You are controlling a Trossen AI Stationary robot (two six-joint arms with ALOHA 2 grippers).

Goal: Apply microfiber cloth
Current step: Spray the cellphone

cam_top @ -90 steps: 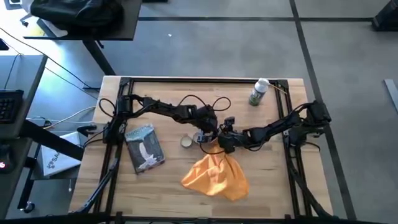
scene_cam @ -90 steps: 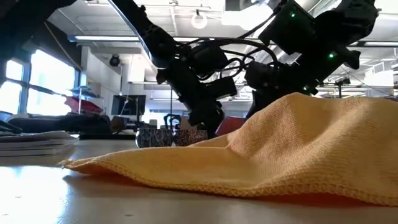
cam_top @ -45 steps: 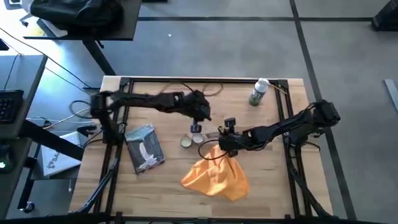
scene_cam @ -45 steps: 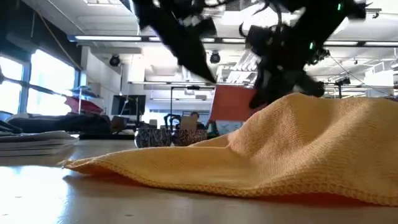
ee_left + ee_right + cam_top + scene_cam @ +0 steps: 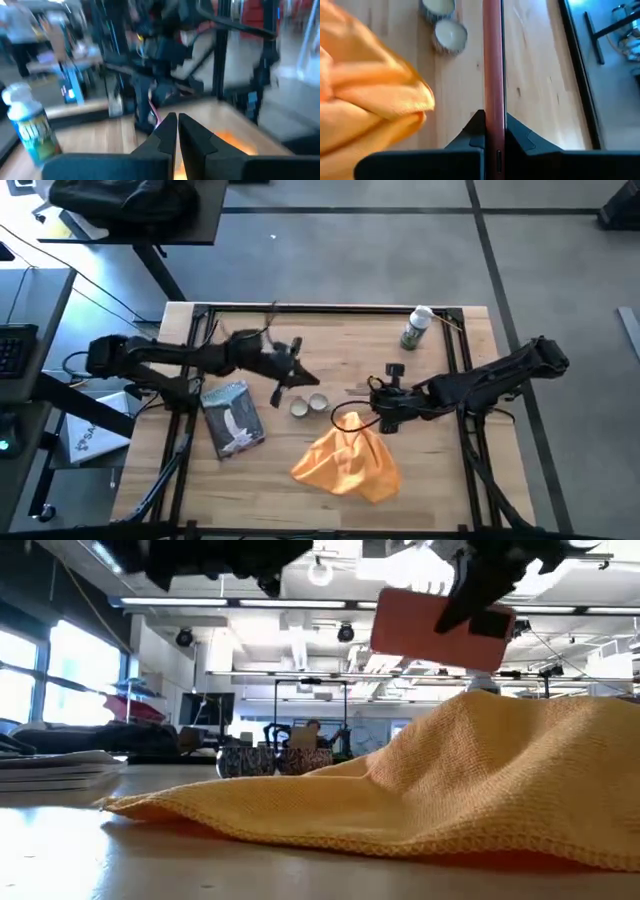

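The orange-yellow microfiber cloth (image 5: 345, 465) lies in a crumpled heap on the table's near middle, also seen in the low view (image 5: 450, 780) and the right wrist view (image 5: 365, 100); no gripper touches it. My right gripper (image 5: 375, 412) hangs just beyond the cloth's far edge, shut on a flat salmon-red slab (image 5: 435, 628). My left gripper (image 5: 285, 380) is left of centre, above the table, shut (image 5: 177, 127) with nothing in it. My right gripper pinches the red slab's two broad faces (image 5: 493, 102) between its two fingers (image 5: 470, 130), at one end of it. The slab stands on edge and runs straight out ahead along the fingers. It is lifted clear, above the cloth and the table.
Two small round tins (image 5: 298, 408) (image 5: 318, 402) stand between the grippers. A grey-and-white flat packet (image 5: 232, 417) lies at the left. A spray bottle (image 5: 415, 328) stands at the far right. Bare wood lies along the table's far side.
My left gripper has drawn back from the middle toward the table's left edge and risen. My right gripper has gone up and a little toward the right edge, lifting the red slab from behind the cloth to well above it. The cloth has stayed still.
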